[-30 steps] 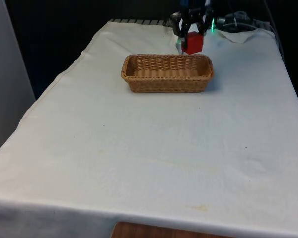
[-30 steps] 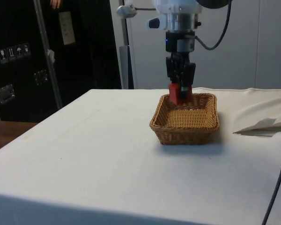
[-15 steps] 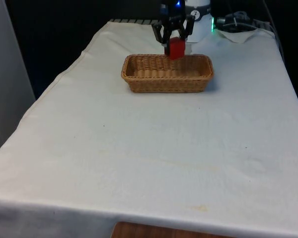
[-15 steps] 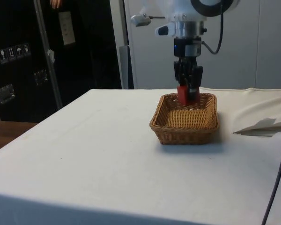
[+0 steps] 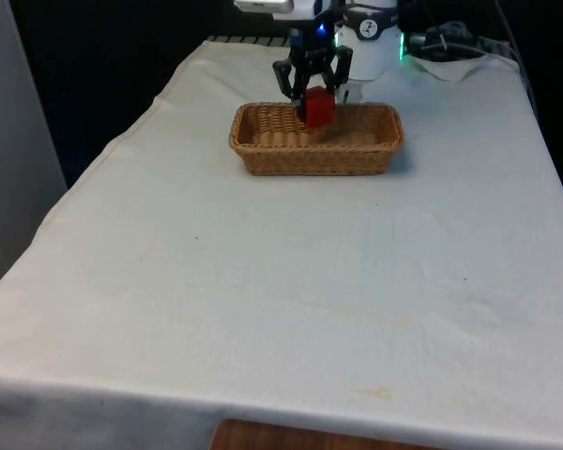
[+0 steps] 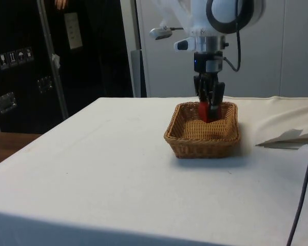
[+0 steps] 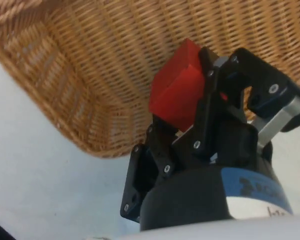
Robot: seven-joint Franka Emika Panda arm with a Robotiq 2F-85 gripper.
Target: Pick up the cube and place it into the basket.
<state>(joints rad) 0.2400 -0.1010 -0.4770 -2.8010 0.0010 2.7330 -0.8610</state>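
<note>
The gripper (image 5: pixel 312 92) hung over the basket (image 5: pixel 263 155), its fingers clamped on the red cube (image 5: pixel 318 106). In the front view the cube sat above the basket's middle part, a little toward the front view's left, with its lower edge down around the level of the far rim. In the side view the gripper (image 6: pixel 209 103) reached down inside the basket (image 6: pixel 195 146) toward its far end, and the cube (image 6: pixel 204 110) showed partly below the rim, between the fingers. The wrist view showed the cube (image 7: pixel 175 87) pinched by the black fingers (image 7: pixel 216 95), tilted, with the woven floor and one corner of the basket (image 7: pixel 65 95) beneath it; whether the cube touched the floor could not be told. The basket stood on the white cloth (image 5: pixel 291 272), near the table's far end
</note>
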